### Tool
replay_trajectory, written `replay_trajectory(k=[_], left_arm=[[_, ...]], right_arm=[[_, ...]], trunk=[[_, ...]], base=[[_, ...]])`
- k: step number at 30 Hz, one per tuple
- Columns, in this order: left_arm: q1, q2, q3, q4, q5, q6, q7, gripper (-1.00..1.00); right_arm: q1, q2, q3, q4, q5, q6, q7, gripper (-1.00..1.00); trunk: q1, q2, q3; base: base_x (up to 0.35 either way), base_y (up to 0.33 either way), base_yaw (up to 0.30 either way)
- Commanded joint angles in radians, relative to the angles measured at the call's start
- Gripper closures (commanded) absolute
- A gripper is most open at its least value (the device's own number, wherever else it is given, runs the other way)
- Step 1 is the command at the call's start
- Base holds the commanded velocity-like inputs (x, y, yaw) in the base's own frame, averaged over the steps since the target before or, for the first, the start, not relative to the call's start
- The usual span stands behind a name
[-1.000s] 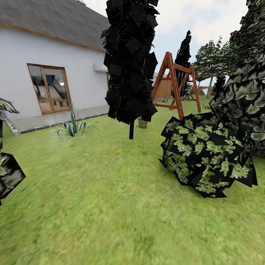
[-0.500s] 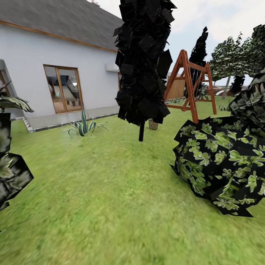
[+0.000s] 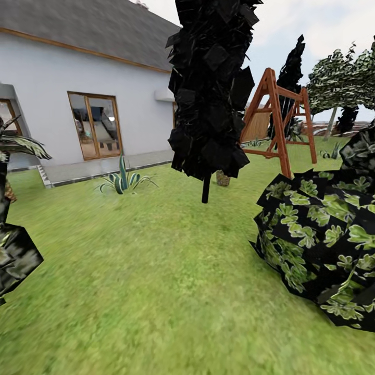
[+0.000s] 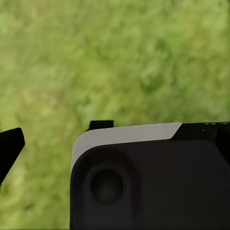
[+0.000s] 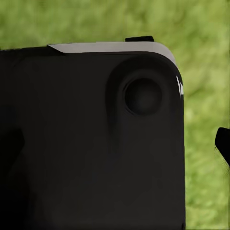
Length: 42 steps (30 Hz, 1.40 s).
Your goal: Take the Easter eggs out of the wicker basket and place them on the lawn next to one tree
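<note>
Lawn (image 4: pixel 120 57) beneath both wrist housings

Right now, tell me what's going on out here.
The robot is out on the lawn, holding nothing. Ahead stands an all-black tree, and a small brown basket shows just behind its trunk; no eggs can be made out from here. A leafy bush sits to the right, with a wooden swing frame beyond and the house to the left. Both wrist views look down at grass.

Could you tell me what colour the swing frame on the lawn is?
Reddish-brown wood, clearest in the head view: swing frame.
</note>
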Motion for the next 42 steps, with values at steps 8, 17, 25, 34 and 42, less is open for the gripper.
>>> replay_trajectory(k=[8,17,25,34,42], left_arm=[[-0.001,0.000,0.000,0.001,-0.001,-0.003,0.000,-1.00],[-0.001,0.000,0.000,0.001,-0.001,-0.003,0.000,-1.00],[-0.001,0.000,0.000,0.001,-0.001,-0.003,0.000,-1.00],[-0.001,0.000,0.000,0.001,-0.001,-0.003,0.000,-1.00],[-0.001,0.000,0.000,0.001,-0.001,-0.003,0.000,-1.00]], right_arm=[[0.000,0.000,-0.008,0.000,-0.001,-0.003,0.001,-1.00],[0.000,0.000,-0.008,0.000,-0.001,-0.003,0.001,-1.00],[0.000,0.000,-0.007,0.000,0.000,-0.003,0.001,-1.00],[0.000,0.000,-0.007,0.000,0.000,-0.003,0.001,-1.00],[0.000,0.000,-0.007,0.000,0.000,-0.003,0.001,-1.00]], trunk=[[0.001,0.000,-0.001],[0.001,0.000,-0.001],[0.001,0.000,-0.001],[0.001,0.000,-0.001],[0.001,0.000,-0.001]], base=[[0.328,0.000,0.199],[0.328,0.000,0.113],[0.328,0.000,0.049],[0.327,-0.022,0.172],[0.328,-0.048,0.039]])
